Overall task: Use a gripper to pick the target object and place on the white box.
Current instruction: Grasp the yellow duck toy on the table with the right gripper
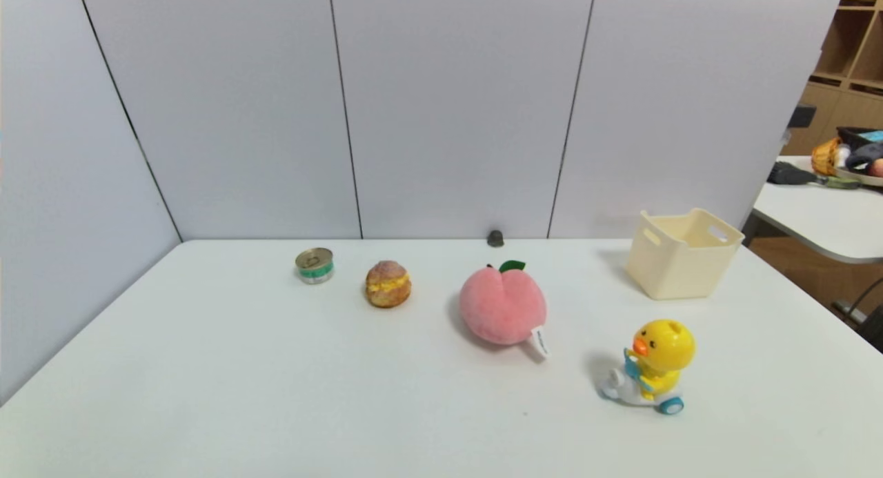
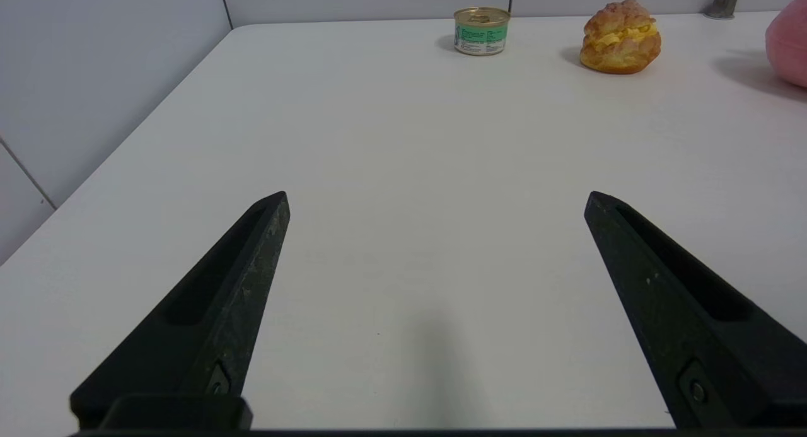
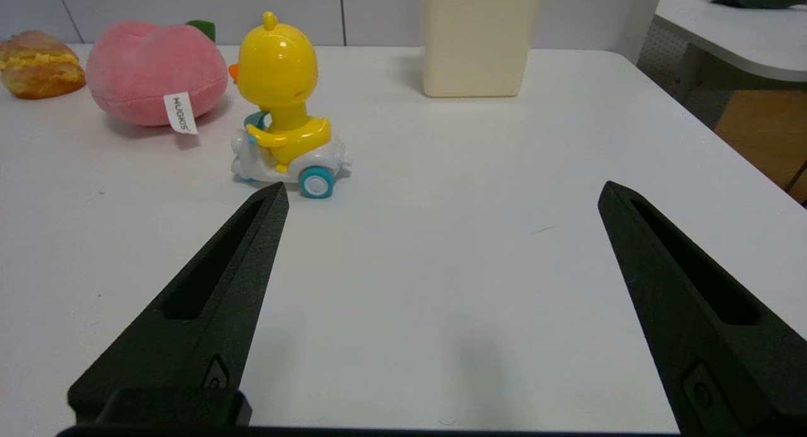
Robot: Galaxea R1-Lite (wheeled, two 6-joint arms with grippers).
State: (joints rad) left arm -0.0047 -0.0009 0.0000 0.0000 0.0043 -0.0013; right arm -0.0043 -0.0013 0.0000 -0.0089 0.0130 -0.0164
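The target object, a yellow duck on a white scooter with blue wheels (image 1: 652, 367) (image 3: 284, 109), stands upright on the table at the front right. The cream-white box (image 1: 683, 254) (image 3: 476, 40) sits behind it near the table's right edge. Neither arm shows in the head view. My right gripper (image 3: 441, 194) is open and empty over bare table, short of the duck, which lies just beyond one fingertip (image 3: 274, 200). My left gripper (image 2: 436, 200) is open and empty over the table's left part, far from the duck.
A pink plush peach (image 1: 503, 305) lies left of the duck. A cream puff (image 1: 388, 283) and a small tin can (image 1: 315, 265) stand further left. A small grey knob (image 1: 495, 238) is at the back wall. A second table (image 1: 821, 216) stands off to the right.
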